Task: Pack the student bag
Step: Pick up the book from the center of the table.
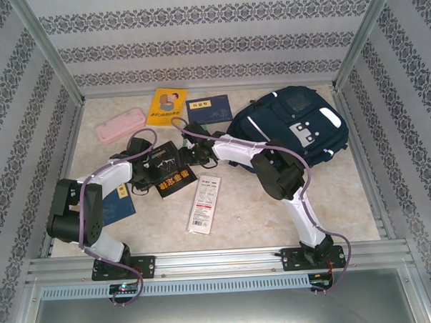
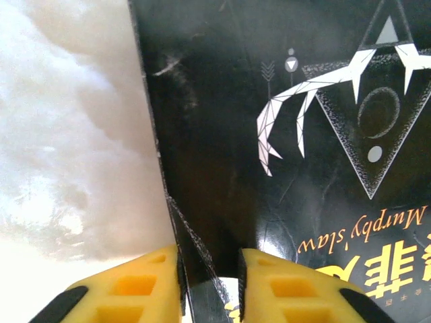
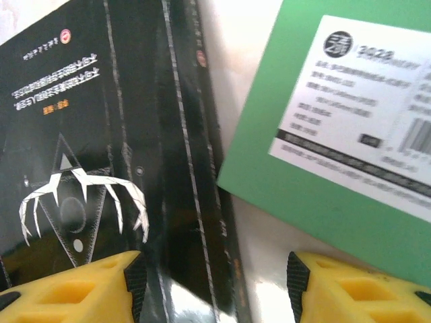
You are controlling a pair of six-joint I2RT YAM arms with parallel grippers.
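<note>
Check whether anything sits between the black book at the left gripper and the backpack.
Yes: the right arm lies stretched across the straight line from the black book to the student bag, with the open right gripper over the book's edge.

Beige marbled worktop (image 1: 268,216) enclosed on three sides by white walls (image 1: 210,40) bearing grey ornamental bands; aluminium posts (image 1: 47,51) stand at the far corners, and a ribbed aluminium rail (image 1: 220,261) runs along the near edge.

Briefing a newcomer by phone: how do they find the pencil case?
Start at the navy bag at the far right of the table. Go left along the far edge past the blue book and yellow book. The case is the only pink, round-ended thing.
</note>
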